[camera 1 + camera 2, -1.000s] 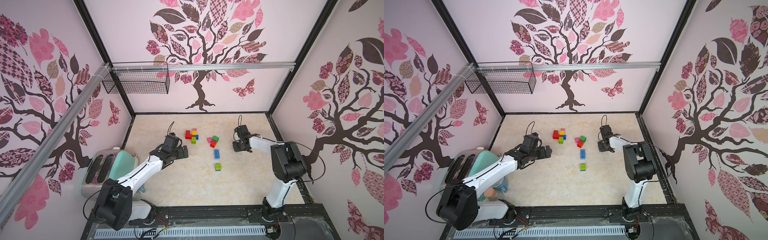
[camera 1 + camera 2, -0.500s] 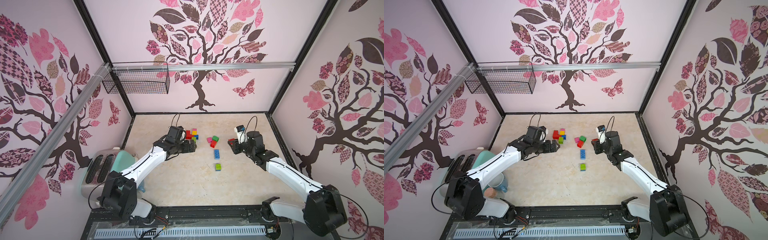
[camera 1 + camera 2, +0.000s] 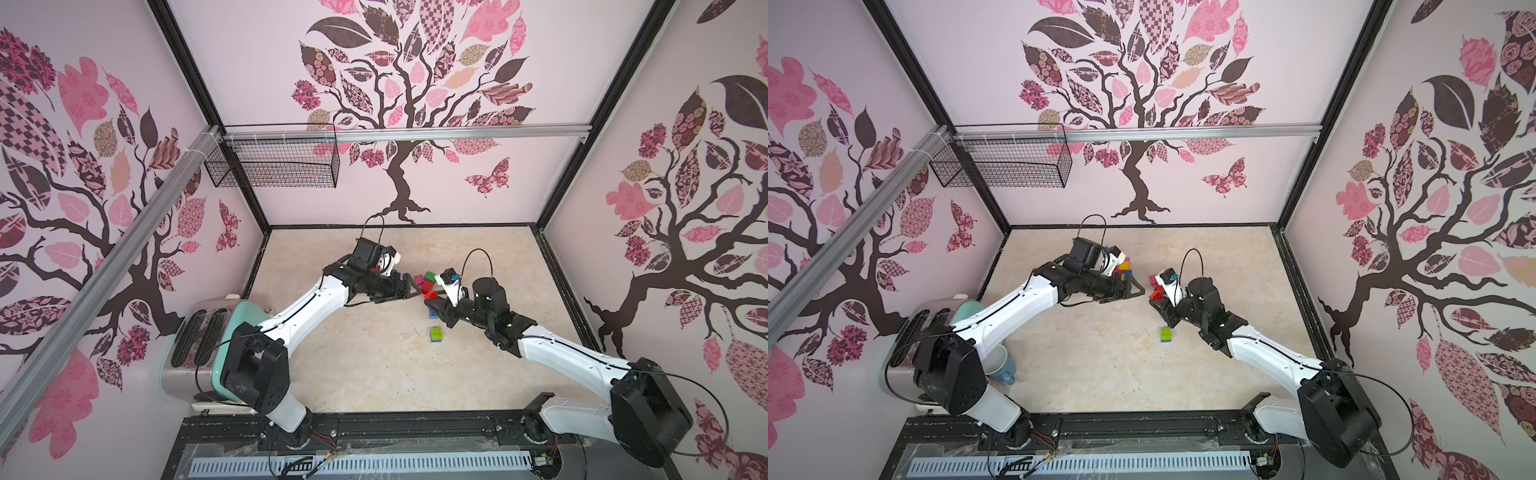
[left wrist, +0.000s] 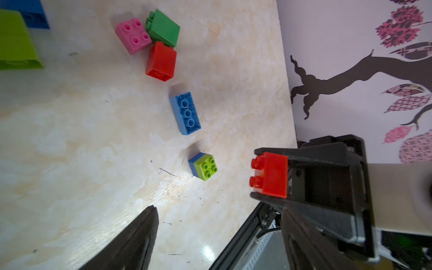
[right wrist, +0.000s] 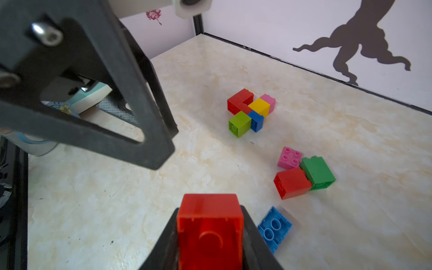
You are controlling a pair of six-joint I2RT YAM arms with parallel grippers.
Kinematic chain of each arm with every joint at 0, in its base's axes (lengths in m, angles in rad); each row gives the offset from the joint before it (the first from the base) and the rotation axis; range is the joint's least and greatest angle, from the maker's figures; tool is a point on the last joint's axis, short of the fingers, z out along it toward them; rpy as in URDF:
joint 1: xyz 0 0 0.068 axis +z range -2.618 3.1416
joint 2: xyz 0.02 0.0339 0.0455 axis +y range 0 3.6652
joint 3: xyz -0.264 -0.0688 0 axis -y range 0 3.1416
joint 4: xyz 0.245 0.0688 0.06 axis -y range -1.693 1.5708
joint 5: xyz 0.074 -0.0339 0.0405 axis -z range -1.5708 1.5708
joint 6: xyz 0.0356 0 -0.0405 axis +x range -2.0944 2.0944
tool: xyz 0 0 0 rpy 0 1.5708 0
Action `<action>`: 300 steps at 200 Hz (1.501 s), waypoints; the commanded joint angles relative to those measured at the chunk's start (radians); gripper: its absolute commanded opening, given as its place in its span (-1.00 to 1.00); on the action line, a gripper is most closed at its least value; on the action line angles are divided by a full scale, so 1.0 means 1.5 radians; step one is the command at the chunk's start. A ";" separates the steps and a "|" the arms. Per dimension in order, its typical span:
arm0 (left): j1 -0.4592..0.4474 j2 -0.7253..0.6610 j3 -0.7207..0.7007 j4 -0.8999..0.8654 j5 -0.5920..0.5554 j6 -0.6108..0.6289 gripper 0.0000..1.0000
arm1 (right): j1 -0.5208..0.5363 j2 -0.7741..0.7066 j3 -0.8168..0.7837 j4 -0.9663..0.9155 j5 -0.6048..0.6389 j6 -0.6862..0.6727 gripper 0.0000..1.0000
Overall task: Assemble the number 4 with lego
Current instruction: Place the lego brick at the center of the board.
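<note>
The right hand is clamped on a red brick, in the air near the loose lego around the middle of the bench. The left hand is spread apart and empty, very close. They could bump, or the smooth, hard brick could slip. Bricks are boxy with round bumps.

Bright, even light with soft shadows; top views bend at edges, wrist foregrounds blur.
</note>
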 commanded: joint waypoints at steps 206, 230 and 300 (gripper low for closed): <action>-0.032 0.026 0.045 -0.054 -0.013 0.082 -1.00 | 0.041 0.034 0.025 0.038 -0.007 -0.022 -0.21; -0.036 0.002 0.021 -0.062 -0.192 0.095 -1.00 | 0.040 -0.025 -0.039 0.077 0.057 0.025 0.99; -0.086 0.003 -0.068 -0.048 -0.493 0.106 -1.00 | 0.040 -0.184 -0.182 0.138 0.365 0.210 0.99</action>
